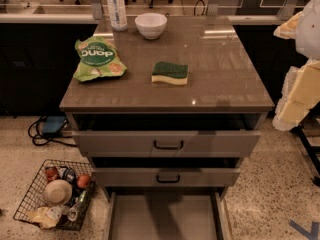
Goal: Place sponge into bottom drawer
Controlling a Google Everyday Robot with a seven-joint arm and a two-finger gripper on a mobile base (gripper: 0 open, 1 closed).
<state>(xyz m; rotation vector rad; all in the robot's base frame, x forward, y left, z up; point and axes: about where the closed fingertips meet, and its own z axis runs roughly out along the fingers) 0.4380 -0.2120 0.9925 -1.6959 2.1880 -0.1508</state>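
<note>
The sponge (170, 73), dark green on top over pale yellow foam, lies flat on the grey cabinet top (220, 64), right of centre and near the front edge. The bottom drawer (165, 216) is pulled out at floor level, showing a plain grey floor with nothing in it. My gripper (291, 106) hangs at the right edge of the view, beside the cabinet's right side and above counter height. It is well apart from the sponge and holds nothing that I can see.
A green snack bag (98, 59) lies at the left of the cabinet top. A white bowl (151, 25) and a plastic bottle (116, 6) stand at the back. Two upper drawers (169, 144) are slightly open. A wire basket (55, 194) of items sits on the floor at left.
</note>
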